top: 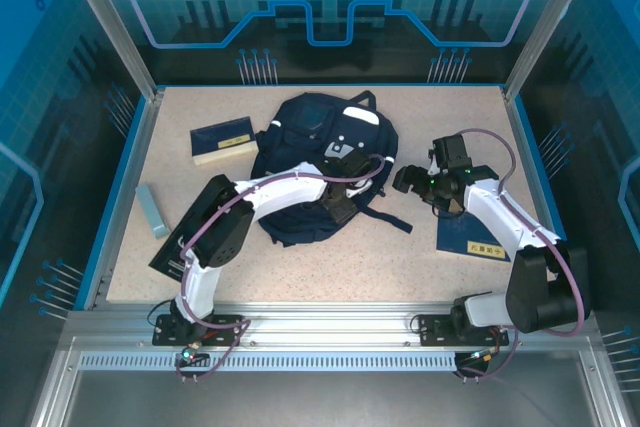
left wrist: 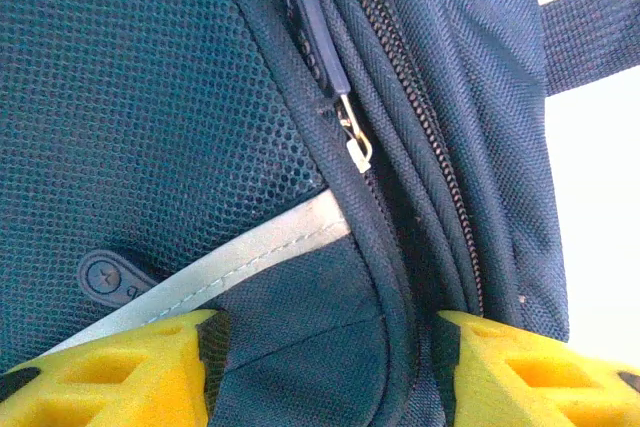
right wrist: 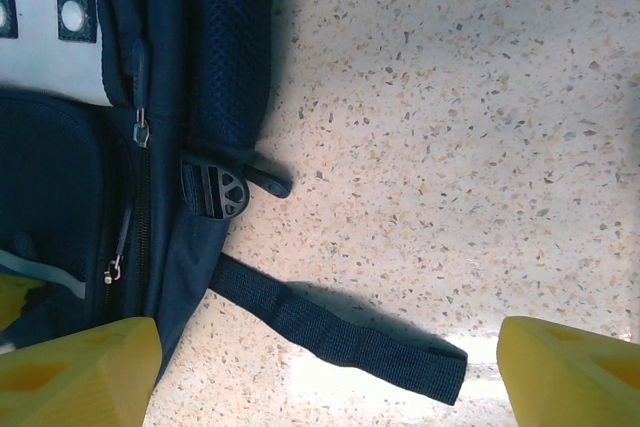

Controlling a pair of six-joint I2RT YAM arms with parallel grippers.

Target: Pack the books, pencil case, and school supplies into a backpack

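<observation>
Backpack (top: 310, 132) lies flat in the middle of the worktop (top: 430, 117), its top loop toward the far side and a strap trailing out on the right. One book (top: 222, 140) rests just beside its upper left corner. A second book (top: 478, 237) lies to the right, nearer the front, partly under the right arm. A slim grey-blue case (top: 153, 209) sits well off to the left, near the worktop's edge.

The left arm reaches across above the lower front of the backpack. In the left wrist view its jaws stand partly open, with the yellow fingertips (left wrist: 120, 372) on either side of a bulge of the backpack (left wrist: 150, 97). Whether they touch the cloth I cannot tell. Above them run a closed zip with a dark zip pull (left wrist: 318, 32) and a grey stripe (left wrist: 250, 252).

The right jaws hover just beside the backpack's right edge, spread wide and holding nothing. Between their fingertips (right wrist: 80, 367) the end of a black strap (right wrist: 340, 332) lies on the bare worktop (right wrist: 450, 97). A black buckle (right wrist: 215, 187) sits at the side of the backpack (right wrist: 60, 177).
</observation>
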